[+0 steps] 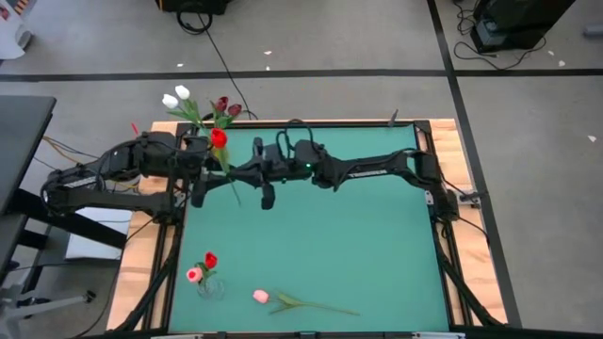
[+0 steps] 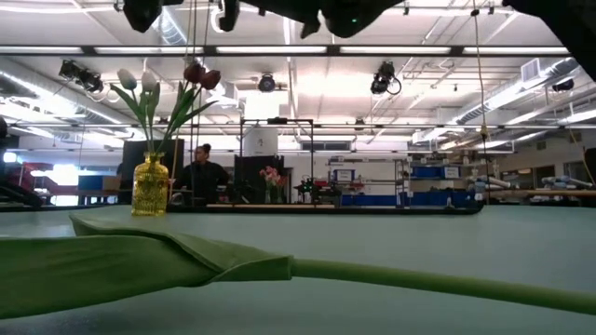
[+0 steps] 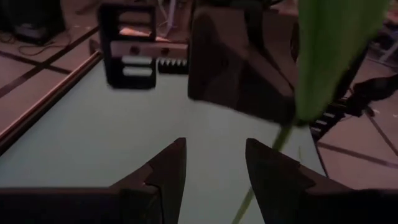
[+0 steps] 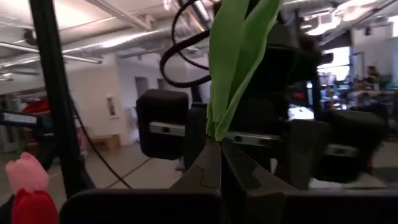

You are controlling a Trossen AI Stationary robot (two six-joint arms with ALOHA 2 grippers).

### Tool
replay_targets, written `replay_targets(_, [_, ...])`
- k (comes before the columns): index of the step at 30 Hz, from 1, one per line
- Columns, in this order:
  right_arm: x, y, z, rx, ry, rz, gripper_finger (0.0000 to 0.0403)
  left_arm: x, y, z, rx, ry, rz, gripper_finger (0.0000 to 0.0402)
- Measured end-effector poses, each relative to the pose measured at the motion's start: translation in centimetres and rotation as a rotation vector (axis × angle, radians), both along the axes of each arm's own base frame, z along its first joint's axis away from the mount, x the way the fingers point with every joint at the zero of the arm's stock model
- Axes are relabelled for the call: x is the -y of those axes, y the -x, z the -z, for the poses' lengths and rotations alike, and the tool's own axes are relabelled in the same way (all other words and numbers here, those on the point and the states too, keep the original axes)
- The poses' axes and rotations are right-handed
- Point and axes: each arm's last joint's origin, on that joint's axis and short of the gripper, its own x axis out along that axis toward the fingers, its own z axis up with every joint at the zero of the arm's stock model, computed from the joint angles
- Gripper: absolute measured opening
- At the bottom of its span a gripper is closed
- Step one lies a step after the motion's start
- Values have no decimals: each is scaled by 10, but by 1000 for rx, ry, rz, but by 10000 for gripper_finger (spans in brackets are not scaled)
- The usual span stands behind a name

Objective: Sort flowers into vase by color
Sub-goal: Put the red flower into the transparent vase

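Note:
A red tulip (image 1: pixel 219 138) on a long green stem is up in the air over the table's far left part, held by my right gripper (image 1: pixel 237 175), which is shut on it. Its leaf (image 4: pixel 236 62) rises past the shut fingers in the right wrist view. My left gripper (image 3: pixel 214 171) is open, facing the right one; the stem (image 3: pixel 281 138) runs close by one of its fingers. A yellow vase (image 2: pixel 150 186) at the far left corner holds white and maroon tulips (image 1: pixel 200 105). A clear vase (image 1: pixel 209 285) near the left front holds a red and a pink tulip. Another pink tulip (image 1: pixel 261 296) lies flat on the table. My right gripper pinches the red tulip's stem at the base of its leaf (image 4: pixel 216 134) between the two shut fingers. The fingers lie across the stem. The flower is lifted clear of the table, its head toward the far edge and its stem end (image 1: pixel 235 196) toward the near edge.
The lying pink tulip's leaf and stem (image 2: pixel 186 262) stretch across the front of the low view. Wooden rails (image 1: pixel 141 245) frame the green table. People and shelving (image 2: pixel 200 172) show in the room beyond. Open green surface (image 1: pixel 349 245) lies in the middle and right.

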Motion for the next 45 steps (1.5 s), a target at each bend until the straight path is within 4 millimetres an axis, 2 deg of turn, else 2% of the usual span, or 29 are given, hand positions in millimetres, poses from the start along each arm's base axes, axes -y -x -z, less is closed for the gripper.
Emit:
replay_targets(5, [0,-9,-3,17,3,-16,5,1,0,-2,22,1,54,172])
replay_targets(11, [6,-9,-2,13,1,-1,5,3,5,1,-15,-6,74,172])
replay_targets(16, [14,-6,-8,32,-5,42,5,4,25,4,-50,-38,16,172])
replay_targets(22, [20,-6,-7,17,-12,81,5,7,47,-3,48,-9,0,172])
replay_targets(35, [36,-5,-3,-26,-12,93,5,3,23,3,-40,13,-4,172])
replay_targets(39, [39,-7,8,-161,-167,34,12,4,25,11,-129,45,-15,172])
replay_targets(41, [42,-8,15,-254,-302,10,18,4,29,17,-201,66,-21,172])
replay_targets(45, [44,-6,40,-532,-533,87,23,5,36,28,-336,89,-26,172])
